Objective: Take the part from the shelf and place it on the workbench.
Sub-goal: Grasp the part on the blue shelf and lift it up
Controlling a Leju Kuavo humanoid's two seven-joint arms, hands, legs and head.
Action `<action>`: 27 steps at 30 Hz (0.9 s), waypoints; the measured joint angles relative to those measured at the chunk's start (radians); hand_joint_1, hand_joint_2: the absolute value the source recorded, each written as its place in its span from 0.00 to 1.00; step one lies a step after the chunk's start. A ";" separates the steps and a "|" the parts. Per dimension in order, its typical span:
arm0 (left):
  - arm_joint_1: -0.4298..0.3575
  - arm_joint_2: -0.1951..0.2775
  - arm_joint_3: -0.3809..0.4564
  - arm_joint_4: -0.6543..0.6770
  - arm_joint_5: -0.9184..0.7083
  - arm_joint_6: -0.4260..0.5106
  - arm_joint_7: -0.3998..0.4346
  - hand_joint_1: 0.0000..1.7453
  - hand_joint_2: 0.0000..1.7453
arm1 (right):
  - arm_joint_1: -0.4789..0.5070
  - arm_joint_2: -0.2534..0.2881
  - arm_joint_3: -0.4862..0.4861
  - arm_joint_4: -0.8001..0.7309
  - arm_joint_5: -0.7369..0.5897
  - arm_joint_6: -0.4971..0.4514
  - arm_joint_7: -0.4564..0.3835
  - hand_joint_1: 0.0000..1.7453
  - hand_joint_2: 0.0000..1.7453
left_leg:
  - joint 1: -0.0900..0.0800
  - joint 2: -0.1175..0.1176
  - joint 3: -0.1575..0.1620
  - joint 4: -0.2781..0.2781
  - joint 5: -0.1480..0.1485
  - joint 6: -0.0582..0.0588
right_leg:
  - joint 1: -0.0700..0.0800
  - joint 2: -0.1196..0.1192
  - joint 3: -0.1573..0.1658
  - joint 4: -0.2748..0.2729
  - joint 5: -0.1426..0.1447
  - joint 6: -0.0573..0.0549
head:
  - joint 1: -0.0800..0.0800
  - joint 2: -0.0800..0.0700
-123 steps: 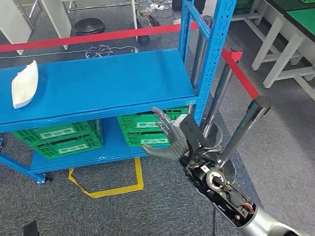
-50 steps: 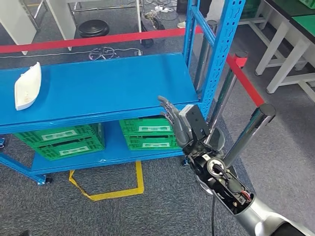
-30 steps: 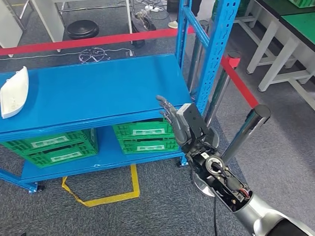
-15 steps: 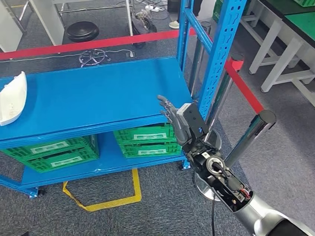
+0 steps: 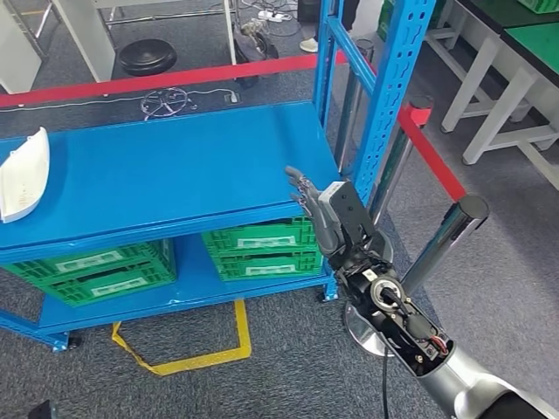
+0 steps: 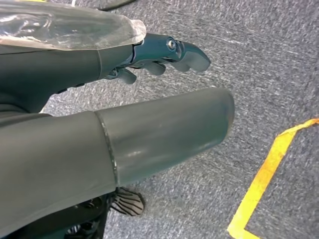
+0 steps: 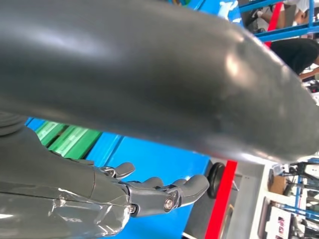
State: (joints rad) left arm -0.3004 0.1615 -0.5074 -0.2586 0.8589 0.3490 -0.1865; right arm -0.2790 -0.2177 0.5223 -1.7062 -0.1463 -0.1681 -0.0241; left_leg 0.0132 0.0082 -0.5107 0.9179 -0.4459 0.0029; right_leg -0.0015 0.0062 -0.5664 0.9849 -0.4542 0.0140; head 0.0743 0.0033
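The white curved part [image 5: 24, 175] lies on the blue shelf [image 5: 171, 166] at its far left end. My right hand [image 5: 315, 209] is raised at the shelf's front right corner, fingers spread and holding nothing, far from the part. The right wrist view shows that hand's thumb and fingers [image 7: 165, 191] stretched out over the blue shelf board [image 7: 161, 159]. My left hand [image 6: 165, 52] hangs over grey carpet with its fingers extended and nothing in it.
Green crates [image 5: 264, 249] sit on the lower shelf board. A blue upright [image 5: 389, 96] stands just right of my hand. A red barrier belt [image 5: 428, 148] runs between metal posts [image 5: 455, 227]. Yellow tape [image 5: 197, 349] marks the carpet. White tables [image 5: 500, 78] stand at the right.
The camera has shifted, so the shelf slid left and the part now sits at the picture's left edge. My right hand has risen slightly toward the shelf's front edge, still holding nothing.
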 joint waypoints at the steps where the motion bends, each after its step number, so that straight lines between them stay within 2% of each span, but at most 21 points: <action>1: -0.001 0.000 0.000 0.000 0.000 0.000 0.000 0.00 0.00 | 0.000 0.000 -0.002 -0.001 0.000 0.000 0.000 0.00 0.00 | 0.004 0.002 0.005 -0.007 0.003 0.002 | -0.001 -0.001 -0.020 0.043 -0.024 0.004 | 0.002 0.000; 3: -0.002 -0.001 0.000 0.000 0.000 -0.001 0.000 0.00 0.00 | 0.003 0.000 -0.004 -0.001 0.000 0.000 0.000 0.00 0.00 | 0.004 0.003 0.008 -0.010 0.004 0.003 | -0.006 -0.001 -0.085 0.181 -0.085 0.014 | 0.005 0.000; 4: -0.002 -0.002 0.000 0.000 0.000 -0.001 0.000 0.00 0.00 | 0.006 0.000 -0.004 -0.001 0.000 0.000 0.000 0.00 0.00 | 0.004 0.003 0.008 -0.010 0.003 0.002 | -0.009 -0.001 -0.116 0.243 -0.105 0.018 | 0.005 0.000; 5: -0.001 -0.003 0.000 0.000 0.000 -0.001 0.000 0.00 0.00 | 0.009 0.000 -0.004 -0.001 0.000 0.000 0.001 0.00 0.00 | 0.006 0.002 0.009 -0.009 0.001 0.001 | -0.013 -0.001 -0.132 0.272 -0.105 0.023 | 0.006 0.000; 6: 0.000 -0.004 0.000 0.000 0.000 -0.001 0.000 0.00 0.00 | 0.011 0.000 -0.005 -0.001 0.000 0.000 0.001 0.00 0.00 | 0.008 0.001 0.012 -0.008 -0.001 -0.002 | -0.017 -0.002 -0.127 0.257 -0.084 0.027 | 0.006 0.000; 8: 0.000 -0.004 0.000 0.000 0.000 -0.001 0.000 0.00 0.00 | 0.011 0.000 -0.006 -0.001 0.000 0.000 0.001 0.00 0.00 | 0.014 -0.001 0.020 -0.005 -0.010 -0.013 | -0.024 -0.004 -0.070 0.130 -0.009 0.034 | 0.008 0.000; 9: -0.001 -0.004 0.000 0.000 0.000 -0.002 0.000 0.00 0.00 | 0.010 0.000 -0.005 -0.001 0.000 0.000 0.001 0.00 0.00 | 0.014 -0.002 0.022 -0.001 -0.015 -0.020 | -0.025 -0.004 -0.036 0.061 0.016 0.036 | 0.010 0.000; 10: -0.002 -0.004 0.000 0.000 0.000 -0.002 0.001 0.00 0.00 | 0.009 0.000 -0.005 -0.002 0.001 0.000 0.001 0.00 0.00 | 0.013 -0.003 0.021 0.003 -0.019 -0.027 | -0.024 -0.003 -0.010 0.014 0.026 0.031 | 0.010 0.000; 11: -0.003 -0.004 0.000 0.000 0.000 -0.002 0.001 0.00 0.00 | 0.009 0.000 -0.005 -0.002 0.002 0.000 0.001 0.00 0.00 | 0.013 -0.003 0.019 0.007 -0.021 -0.033 | -0.022 -0.002 0.002 -0.009 0.023 0.025 | 0.010 0.000; 13: -0.005 -0.004 0.000 0.000 0.000 -0.002 0.002 0.00 0.00 | 0.010 0.000 -0.005 -0.004 0.003 0.000 0.001 0.00 0.00 | 0.013 -0.003 0.016 0.007 -0.021 -0.045 | -0.018 0.001 0.007 -0.013 0.013 0.005 | 0.009 0.000; 15: -0.005 -0.004 0.000 0.000 -0.001 -0.002 0.002 0.00 0.00 | 0.011 0.000 -0.007 -0.004 0.005 0.000 0.001 0.00 0.00 | 0.015 -0.002 0.011 0.023 -0.035 -0.054 | -0.019 0.003 0.010 -0.014 0.012 -0.009 | 0.007 0.000; 16: -0.007 -0.004 0.000 0.000 -0.002 -0.002 0.002 0.00 0.00 | 0.010 0.000 -0.008 -0.006 0.005 0.001 0.001 0.00 0.00 | 0.015 -0.002 -0.007 0.062 -0.055 -0.056 | -0.020 0.003 0.013 -0.016 0.011 -0.014 | 0.005 0.000; 17: -0.008 -0.004 0.000 0.000 -0.002 -0.002 0.002 0.00 0.00 | 0.010 0.000 -0.009 -0.007 0.006 0.002 0.001 0.00 0.00 | 0.015 -0.002 -0.041 0.126 -0.083 -0.058 | -0.020 0.003 0.015 -0.018 0.010 -0.018 | 0.002 0.000; 19: -0.008 -0.004 0.000 0.000 -0.003 -0.002 0.002 0.00 0.00 | 0.010 0.000 -0.009 -0.009 0.007 0.005 0.001 0.00 0.00 | 0.013 -0.003 -0.133 0.282 -0.134 -0.057 | -0.016 0.003 0.016 -0.018 0.006 -0.025 | -0.001 0.000; 20: -0.006 -0.004 0.000 0.000 -0.003 -0.002 0.002 0.00 0.00 | 0.010 0.000 -0.009 -0.009 0.007 0.006 0.001 0.00 0.00 | 0.012 -0.003 -0.167 0.329 -0.137 -0.055 | -0.013 0.003 0.018 -0.018 0.004 -0.027 | -0.001 0.000; 21: -0.004 -0.004 0.000 0.000 -0.003 -0.002 0.002 0.00 0.00 | 0.010 0.000 -0.009 -0.009 0.007 0.007 0.002 0.00 0.00 | 0.011 -0.003 -0.181 0.334 -0.119 -0.052 | -0.011 0.003 0.021 -0.018 0.001 -0.029 | -0.001 0.000; 22: -0.002 -0.004 0.000 0.000 -0.003 -0.002 0.002 0.00 0.00 | 0.010 0.000 -0.009 -0.009 0.007 0.008 0.002 0.00 0.00 | 0.010 -0.003 -0.173 0.294 -0.080 -0.046 | -0.009 0.004 0.026 -0.018 -0.002 -0.030 | -0.001 0.000; 24: -0.003 -0.001 0.000 0.000 -0.003 -0.002 0.002 0.00 0.00 | 0.010 0.000 -0.009 -0.009 0.007 0.009 0.001 0.00 0.00 | 0.002 -0.003 -0.115 0.147 0.003 -0.032 | -0.007 0.006 0.038 -0.018 -0.010 -0.027 | -0.002 0.000; 25: -0.005 0.001 0.000 0.000 -0.002 -0.002 0.002 0.00 0.00 | 0.009 0.000 -0.009 -0.009 0.007 0.010 0.001 0.00 0.00 | -0.002 -0.003 -0.090 0.087 0.025 -0.027 | -0.005 0.007 0.040 -0.018 -0.014 -0.024 | -0.003 0.000; 26: -0.006 0.002 0.000 0.000 -0.001 -0.002 0.002 0.00 0.00 | 0.008 0.000 -0.009 -0.009 0.007 0.010 0.001 0.00 0.00 | -0.006 -0.003 -0.076 0.052 0.032 -0.023 | -0.005 0.008 0.042 -0.018 -0.017 -0.019 | -0.004 0.000; 27: -0.007 0.004 0.000 0.000 0.000 -0.002 0.002 0.00 0.00 | 0.008 0.000 -0.009 -0.009 0.007 0.010 0.001 0.00 0.00 | -0.009 -0.003 -0.071 0.041 0.026 -0.020 | -0.004 0.008 0.042 -0.020 -0.019 -0.014 | -0.005 0.000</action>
State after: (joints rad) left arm -0.3074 0.1651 -0.5074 -0.2586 0.8586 0.3468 -0.1843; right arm -0.2710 -0.2174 0.5129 -1.7150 -0.1396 -0.1578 -0.0229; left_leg 0.0042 0.0048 -0.5822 0.9592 -0.4194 -0.0168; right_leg -0.0057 0.0146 -0.5241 0.9645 -0.4732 -0.0003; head 0.0695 0.0032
